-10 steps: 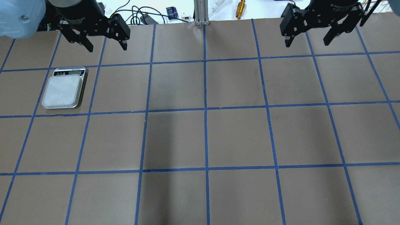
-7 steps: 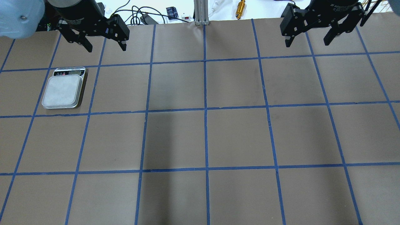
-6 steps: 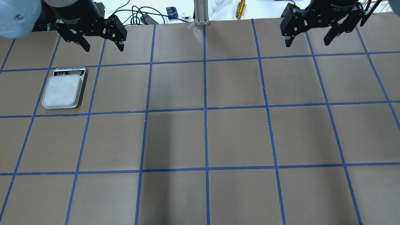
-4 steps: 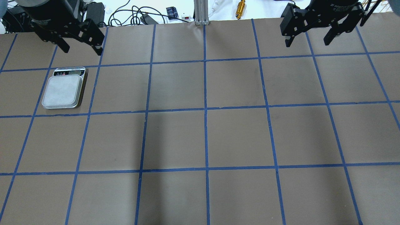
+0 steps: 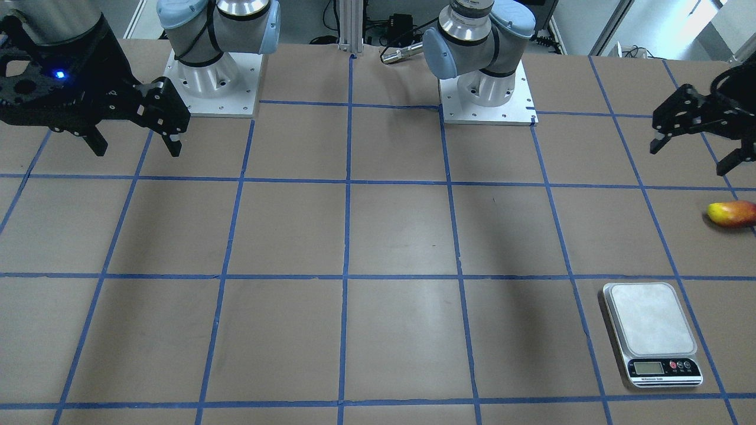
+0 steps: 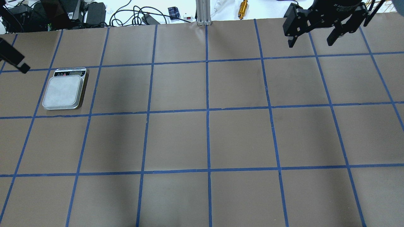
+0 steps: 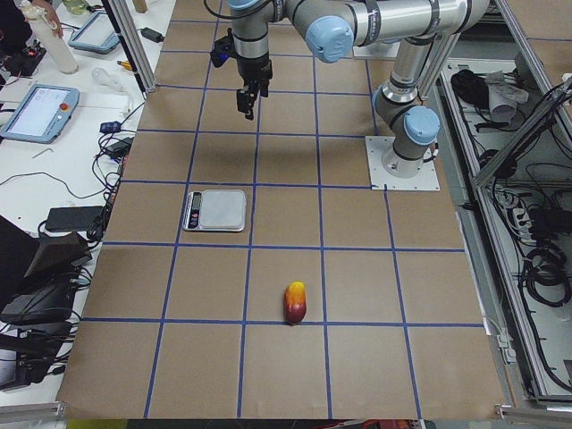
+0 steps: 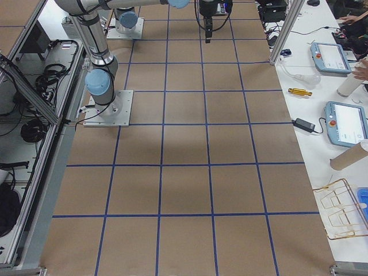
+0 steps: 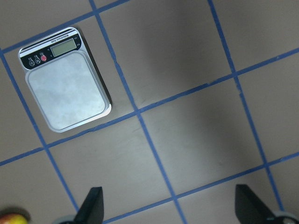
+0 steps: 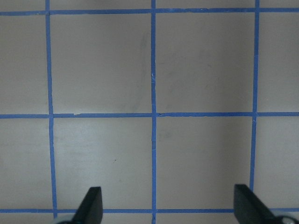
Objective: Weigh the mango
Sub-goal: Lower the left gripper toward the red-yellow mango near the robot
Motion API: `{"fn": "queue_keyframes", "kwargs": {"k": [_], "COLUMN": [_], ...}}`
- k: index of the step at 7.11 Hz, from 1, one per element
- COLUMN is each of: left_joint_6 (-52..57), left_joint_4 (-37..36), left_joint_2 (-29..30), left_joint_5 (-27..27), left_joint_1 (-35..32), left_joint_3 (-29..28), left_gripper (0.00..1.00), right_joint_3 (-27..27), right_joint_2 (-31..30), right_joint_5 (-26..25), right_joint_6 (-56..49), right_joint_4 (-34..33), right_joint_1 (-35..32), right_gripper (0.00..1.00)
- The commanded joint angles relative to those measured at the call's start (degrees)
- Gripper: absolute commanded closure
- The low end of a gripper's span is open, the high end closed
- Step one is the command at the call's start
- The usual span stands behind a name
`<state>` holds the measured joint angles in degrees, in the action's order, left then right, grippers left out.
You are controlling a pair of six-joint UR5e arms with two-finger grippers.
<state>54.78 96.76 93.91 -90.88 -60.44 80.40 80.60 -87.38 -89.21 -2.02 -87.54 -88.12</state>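
The mango, red-orange with a yellow end, lies on the brown table near its end on my left side. It also shows in the exterior left view and at the bottom left corner of the left wrist view. The overhead view does not reach it. The silver scale stands empty a short way from it, also in the overhead view and the left wrist view. My left gripper hangs open and empty above the table, on the robot's side of the mango. My right gripper is open and empty, far away at the other end.
The table is brown paper with a blue tape grid. Both arm bases stand along the robot's edge. Cables and power bricks, a metal post and a brass cylinder lie beyond the far edge.
My left gripper, still open, has swept left across the overhead view, so only one finger shows at its left edge now. The right gripper and the scale have not moved.
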Motion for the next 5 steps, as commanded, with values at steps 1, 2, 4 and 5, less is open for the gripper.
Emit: {"fn": "queue_keyframes", "kwargs": {"k": [1,2,4,5], "left_joint_6": [24.7,39.9,68.1,75.1], "left_joint_4": [-0.6,-6.3,-23.6,-27.4], "left_joint_2": [2.7,5.9,11.8,15.5], "left_joint_5": [-0.2,-2.9,-3.3,-3.0], "left_joint_1": [13.8,19.3,26.8,29.2], "left_joint_3": [0.7,2.5,8.4,8.7], "left_gripper": [0.00,0.00,0.00,0.00], "right_joint_3": [0.0,0.0,0.0,0.0], "right_joint_2": [-0.1,0.0,0.0,0.0], "right_joint_5": [0.0,0.0,0.0,0.0], "right_joint_6": [0.0,0.0,0.0,0.0], "right_joint_4": [0.0,0.0,0.0,-0.1], "right_joint_1": [0.1,0.0,0.1,0.0], "right_gripper": [0.00,0.00,0.00,0.00]}}
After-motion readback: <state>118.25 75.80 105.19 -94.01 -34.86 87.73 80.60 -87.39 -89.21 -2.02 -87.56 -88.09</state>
